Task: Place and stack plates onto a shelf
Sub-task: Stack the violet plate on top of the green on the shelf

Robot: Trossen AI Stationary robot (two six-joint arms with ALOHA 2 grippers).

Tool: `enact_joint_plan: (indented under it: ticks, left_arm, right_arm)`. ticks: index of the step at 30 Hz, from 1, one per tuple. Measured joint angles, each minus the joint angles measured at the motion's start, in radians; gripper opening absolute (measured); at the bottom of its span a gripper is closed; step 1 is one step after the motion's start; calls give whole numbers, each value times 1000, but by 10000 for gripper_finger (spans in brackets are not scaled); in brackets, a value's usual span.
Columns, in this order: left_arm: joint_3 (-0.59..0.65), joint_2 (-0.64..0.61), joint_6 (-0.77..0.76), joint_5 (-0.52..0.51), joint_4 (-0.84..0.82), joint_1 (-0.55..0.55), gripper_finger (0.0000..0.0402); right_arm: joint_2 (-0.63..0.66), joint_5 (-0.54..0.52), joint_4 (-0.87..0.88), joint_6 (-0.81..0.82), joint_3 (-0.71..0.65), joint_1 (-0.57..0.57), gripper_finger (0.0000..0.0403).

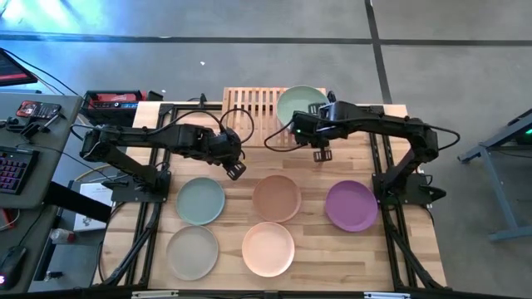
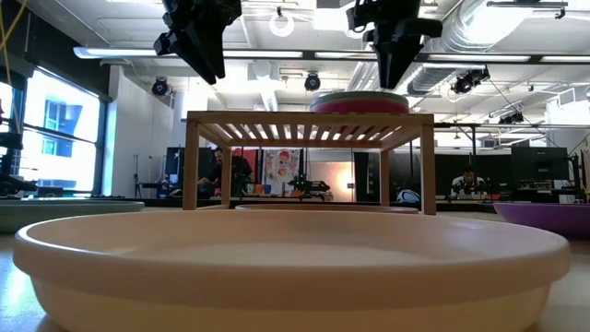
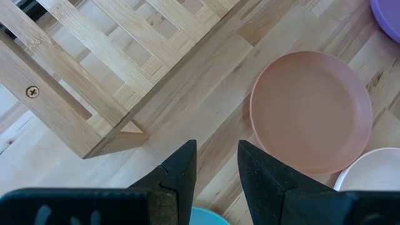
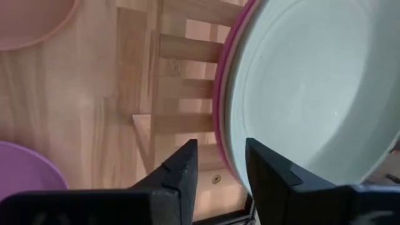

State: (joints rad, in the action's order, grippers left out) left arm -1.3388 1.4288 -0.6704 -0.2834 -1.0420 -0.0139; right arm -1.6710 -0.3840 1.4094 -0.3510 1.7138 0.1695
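The bamboo shelf [image 1: 249, 106] stands at the table's far edge. On its right half sits a pale green plate [image 1: 299, 104] stacked on a magenta plate [image 4: 224, 81]; the low view shows the stack [image 2: 359, 100] on the slats. My right gripper [image 4: 222, 169] is open and hovers just above the stack's near rim, fingers pointing down [image 2: 392, 69]. My left gripper [image 3: 217, 169] is open and hangs above bare table in front of the shelf's near left leg [image 1: 235, 169]. On the table lie sage [image 1: 200, 200], brown [image 1: 277, 198], purple [image 1: 351, 205], grey-beige [image 1: 192, 252] and peach [image 1: 268, 248] plates.
The shelf's left half [image 3: 94, 75] carries nothing. The five loose plates lie in two rows near the table's middle and near edge. Both arm bases and cables flank the table. A desk with a keyboard and tools stands off the table's left side. People sit in the room beyond.
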Motion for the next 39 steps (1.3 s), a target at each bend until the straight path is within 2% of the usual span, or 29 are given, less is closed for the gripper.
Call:
enact_joint_plan:
  ticks: [3, 6, 12, 14, 19, 23, 31, 39]
  left_arm:
    - [0, 0, 0, 0, 0, 0, 106]
    - [0, 0, 2, 0, 0, 0, 106]
    - [0, 0, 57, 0, 0, 0, 106]
    - [0, 0, 74, 0, 0, 0, 106]
    - [0, 0, 114, 0, -3, 0, 106]
    - [0, 0, 161, 5, -5, 0, 106]
    - [0, 0, 268, 13, -3, 0, 106]
    - [0, 0, 282, 12, 0, 0, 106]
  right_arm:
    - [19, -1, 58, 82, 29, -24, 110]
    - [26, 23, 144, 233, 97, -46, 110]
    - [39, 232, 151, 598, 181, -80, 110]
    - [42, 264, 162, 685, 173, -98, 110]
    - [53, 338, 162, 915, 78, -165, 110]
    - [51, 362, 144, 1082, -51, -245, 110]
    - [50, 423, -73, 1428, -276, -393, 110]
    - [50, 423, -202, 1671, -444, -508, 110]
